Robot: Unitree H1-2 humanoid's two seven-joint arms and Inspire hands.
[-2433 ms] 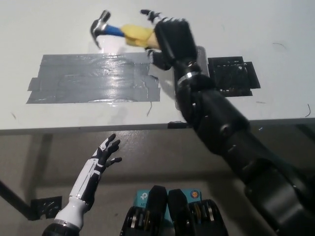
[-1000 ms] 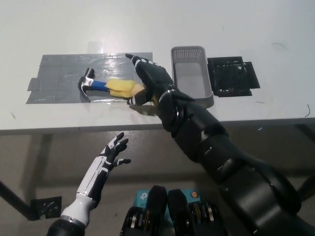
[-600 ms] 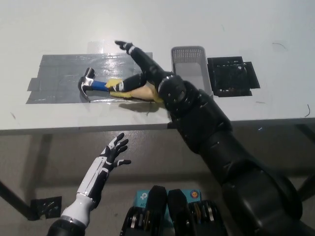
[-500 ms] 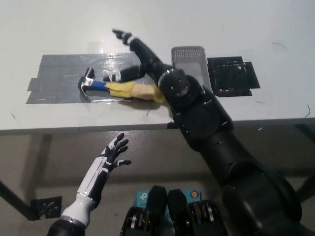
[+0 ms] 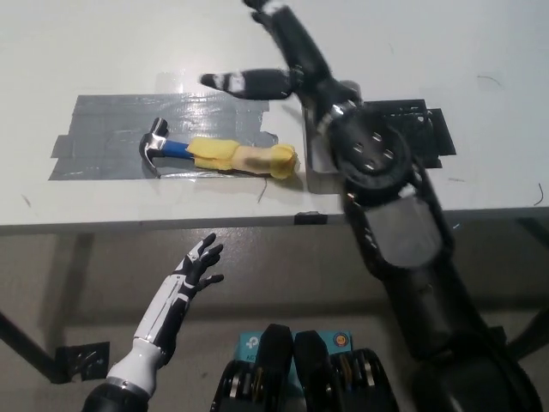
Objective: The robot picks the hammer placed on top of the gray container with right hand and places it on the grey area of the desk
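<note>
Right hand (image 5: 279,56) raised, fingers spread, holding nothing — left hand (image 5: 196,268) rests low, fingers apart.

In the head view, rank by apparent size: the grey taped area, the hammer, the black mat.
1. Grey taped area, clearly the largest.
2. Hammer, long but narrow.
3. Black mat, partly hidden by the right arm, so its place against the hammer is unsure.

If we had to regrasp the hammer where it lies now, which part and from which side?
Probably the yellow grip of the hammer, taken from above. It lies flat on the grey tape patch, handle running left-right, steel head at picture left, so fingers would close across the handle's width. The grip looks thickest and is clear of the head; the right hand is open above.
</note>
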